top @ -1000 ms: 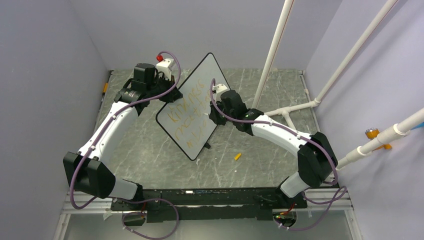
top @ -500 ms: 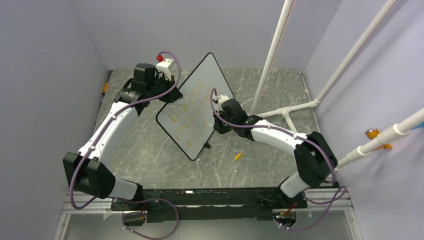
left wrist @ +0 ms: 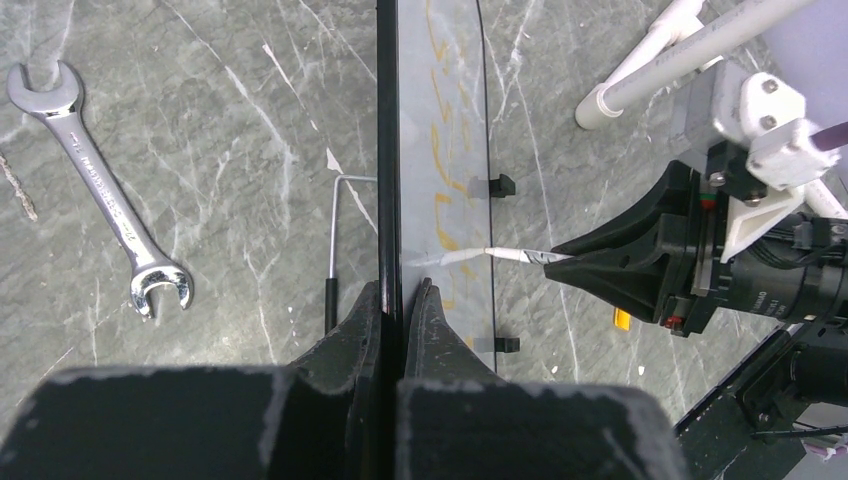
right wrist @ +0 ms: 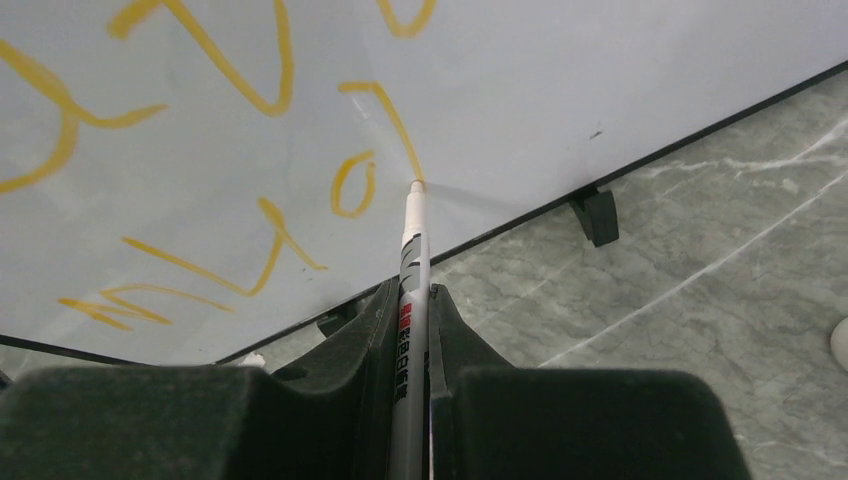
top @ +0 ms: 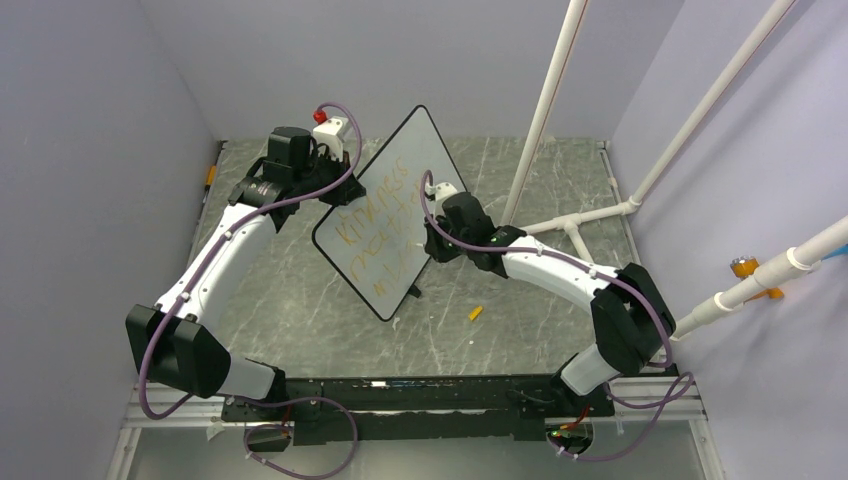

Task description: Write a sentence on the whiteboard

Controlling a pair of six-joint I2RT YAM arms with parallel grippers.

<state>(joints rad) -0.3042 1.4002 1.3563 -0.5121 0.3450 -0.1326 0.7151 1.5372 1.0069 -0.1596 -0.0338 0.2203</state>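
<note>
The whiteboard (top: 400,160) stands tilted on its edge on the table. My left gripper (top: 335,190) is shut on its upper left frame; in the left wrist view the jaws (left wrist: 400,300) clamp the black frame (left wrist: 388,150). The sentence (top: 375,225) runs in about three lines of orange-yellow lettering (right wrist: 250,80). My right gripper (top: 432,238) is shut on a slim white marker (right wrist: 412,260). The marker's tip touches the board (right wrist: 560,80) at the end of an orange stroke, near the lower edge. The marker (left wrist: 520,255) also shows in the left wrist view.
A steel wrench (left wrist: 100,190) and an Allen key (left wrist: 333,240) lie behind the board. An orange marker cap (top: 476,312) lies on the table in front of it. White pipes (top: 545,110) rise at the right. The board's black feet (right wrist: 598,215) rest on the table.
My right gripper has moved the marker down along the board's right part, then slightly back up. The left arm and the board have stayed still.
</note>
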